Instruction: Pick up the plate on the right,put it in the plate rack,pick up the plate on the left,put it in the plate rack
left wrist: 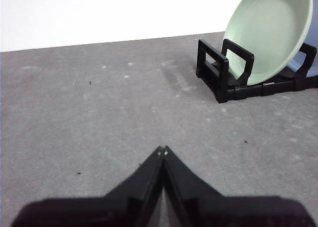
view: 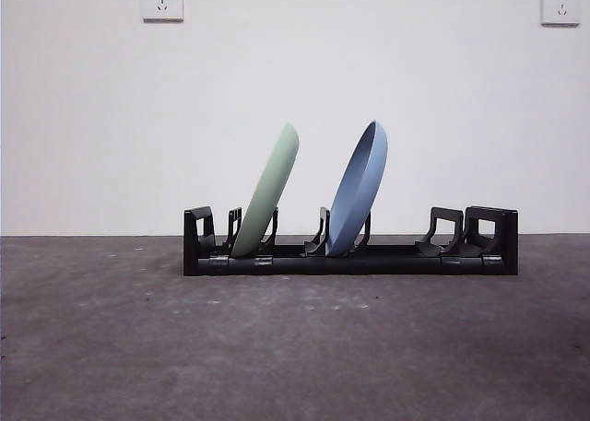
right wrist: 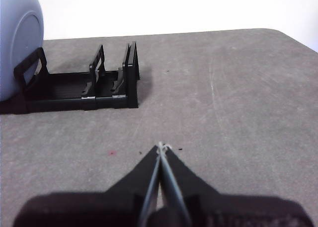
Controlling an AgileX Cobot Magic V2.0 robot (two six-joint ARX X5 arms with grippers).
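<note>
Left end effector (left wrist: pixel 162 150) closed, empty, green plate (view: pixel 267 192), blue plate (view: pixel 359 191) leaning in plate rack (view: pixel 350 258)

Dark grey scuffed table (view: pixel 111 347) below me, black plate rack (view: pixel 350 255) sitting directly on it, small specks on the surface near my jaws

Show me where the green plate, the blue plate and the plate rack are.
green plate (view: pixel 269 192), front view, middle of its tilted edge
blue plate (view: pixel 359 189), front view, middle of its tilted body
plate rack (view: pixel 387 261), front view, bare base rail right of the plates
</note>
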